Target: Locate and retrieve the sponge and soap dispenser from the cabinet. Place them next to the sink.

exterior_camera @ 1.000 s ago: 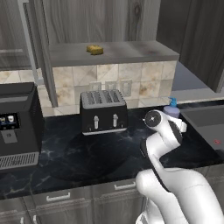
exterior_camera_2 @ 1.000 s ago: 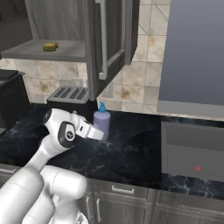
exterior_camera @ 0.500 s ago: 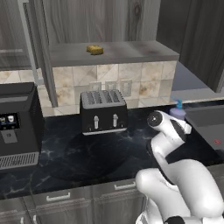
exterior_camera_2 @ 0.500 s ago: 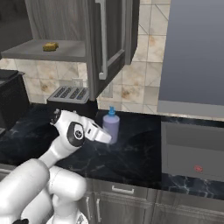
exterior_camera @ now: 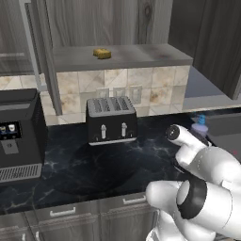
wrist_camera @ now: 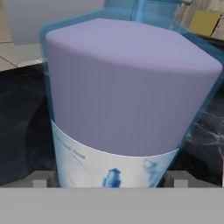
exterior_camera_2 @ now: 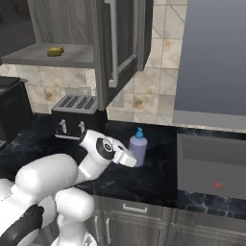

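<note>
The soap dispenser (exterior_camera_2: 138, 148), a pale-blue bottle with a blue pump, is upright low over the black counter, just left of the sink (exterior_camera_2: 211, 166). My gripper (exterior_camera_2: 129, 158) is shut on its lower body. In the hand view the soap dispenser (wrist_camera: 127, 96) sits between my fingertips (wrist_camera: 41, 179), its label facing me. From the left base view my forearm hides most of the soap dispenser (exterior_camera: 200, 126) beside the sink (exterior_camera: 228, 129). The yellow sponge (exterior_camera: 102, 53) (exterior_camera_2: 55, 50) lies on the shelf of the cabinet (exterior_camera: 141, 56), whose grey wooden doors are swung open.
A black toaster (exterior_camera: 111, 120) (exterior_camera_2: 74, 117) stands on the counter under the shelf. A black coffee machine (exterior_camera: 19, 134) is at the far left. Grey drawer fronts (exterior_camera_2: 144, 211) run below the counter edge. One open door hangs out over the counter near my arm.
My arm has carried the soap dispenser to the right and slightly down, away from the toaster and toward the sink. The sponge has not moved.
</note>
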